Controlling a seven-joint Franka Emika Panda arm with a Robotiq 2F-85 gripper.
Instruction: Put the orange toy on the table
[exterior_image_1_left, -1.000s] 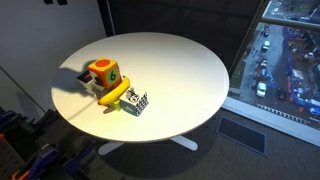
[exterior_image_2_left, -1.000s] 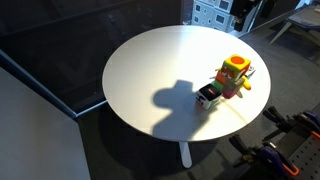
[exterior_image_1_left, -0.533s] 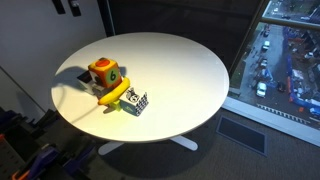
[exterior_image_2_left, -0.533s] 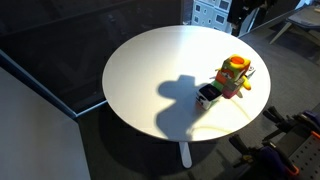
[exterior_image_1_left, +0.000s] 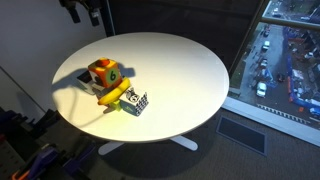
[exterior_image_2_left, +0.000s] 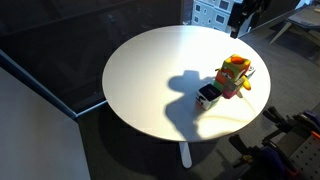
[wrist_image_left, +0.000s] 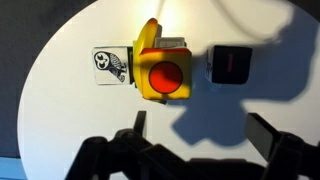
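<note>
The orange toy (exterior_image_1_left: 103, 72) sits near the edge of the round white table (exterior_image_1_left: 185, 70), with its green round patch facing the camera. It appears to rest on other blocks, beside a yellow banana-shaped toy (exterior_image_1_left: 112, 95). It also shows in an exterior view (exterior_image_2_left: 234, 70). In the wrist view its top face (wrist_image_left: 165, 76) is yellowish with a red round patch. My gripper (wrist_image_left: 200, 135) is open and empty, high above the table (wrist_image_left: 60, 110) and short of the toy. It shows at the top of both exterior views (exterior_image_1_left: 80, 10) (exterior_image_2_left: 245, 12).
A black-and-white patterned cube (exterior_image_1_left: 136, 102) (exterior_image_2_left: 207, 96) (wrist_image_left: 112, 65) lies beside the banana toy. A dark box-like thing (wrist_image_left: 230, 65) lies on the toy's other side. The table edge runs close to the toys. Dark floor and equipment (exterior_image_2_left: 285, 140) lie beyond.
My gripper has come further into view at the top of the exterior views, moving toward the toys. Its shadow has slid across the table toward them. The toys have not moved.
</note>
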